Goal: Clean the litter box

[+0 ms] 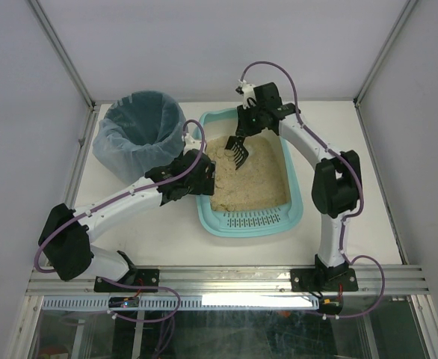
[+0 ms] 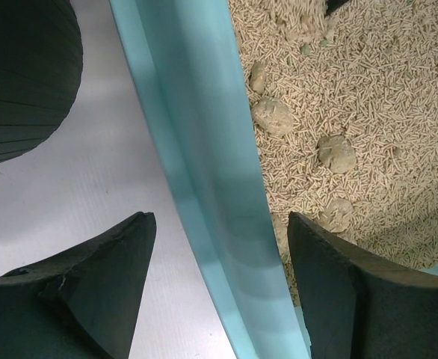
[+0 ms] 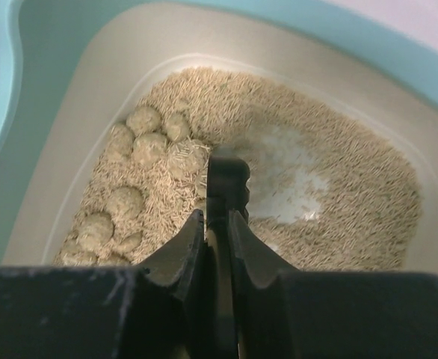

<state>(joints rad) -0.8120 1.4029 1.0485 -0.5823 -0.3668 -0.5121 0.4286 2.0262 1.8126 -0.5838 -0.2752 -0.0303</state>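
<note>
The litter box (image 1: 249, 232) sits mid-way across the desk (image 1: 353, 149), its clumps (image 3: 149, 147) lying along the left wall. The right fingers (image 3: 178, 258) are clamped on a black scoop (image 1: 236, 153), lowered to the litter beside them. The left fingers (image 2: 107, 277) stand apart astride the left rim, gripping nothing. Scooping looks to be in hand. Next, the blade likely needs sliding under the clumps, then a level lift toward the bin (image 1: 140, 131) at far left.

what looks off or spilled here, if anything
Nothing looks spilled: the table beside the litter box shows no litter. One odd spot: a bare patch in the litter beside the scoop in the right gripper, where the box floor shows through. Clumps bunch along the left-arm wall.
</note>
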